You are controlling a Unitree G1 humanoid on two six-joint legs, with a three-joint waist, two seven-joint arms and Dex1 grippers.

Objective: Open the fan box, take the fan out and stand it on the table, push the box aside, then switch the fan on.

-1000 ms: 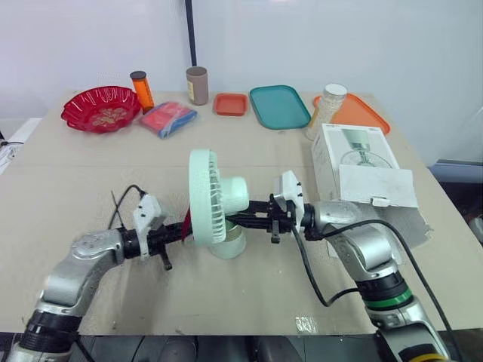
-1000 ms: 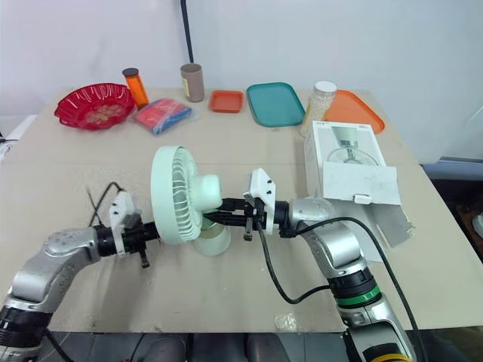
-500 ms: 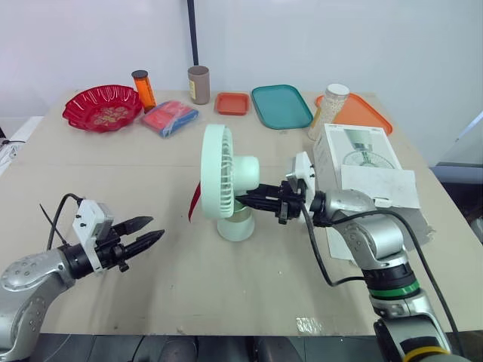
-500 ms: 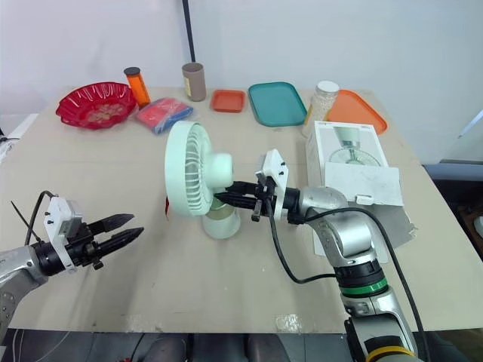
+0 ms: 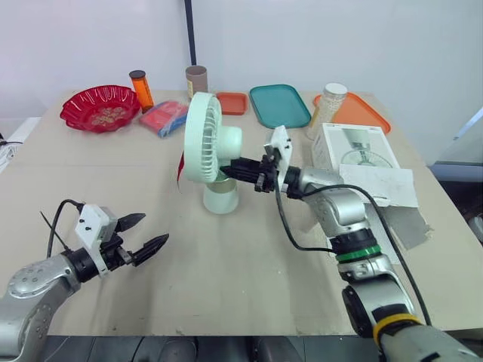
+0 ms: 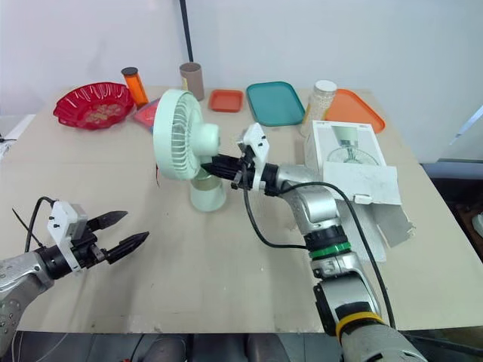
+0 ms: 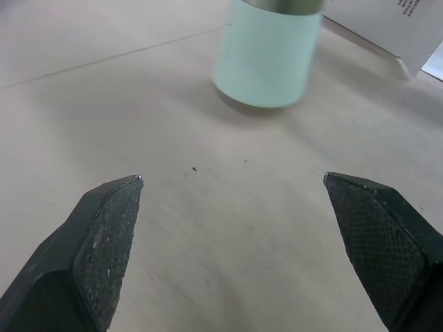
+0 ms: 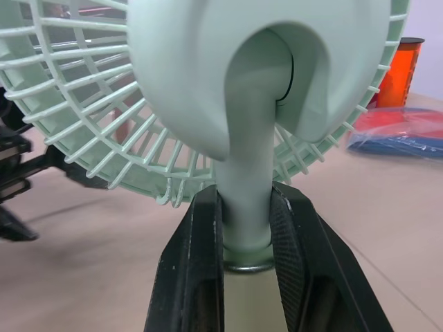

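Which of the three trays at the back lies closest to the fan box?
The large orange tray, directly behind the fan box; the teal tray and small orange tray lie farther left.

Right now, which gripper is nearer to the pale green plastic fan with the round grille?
Right. The right gripper is shut on the fan's neck; the left gripper hangs open above the table, apart from the fan.
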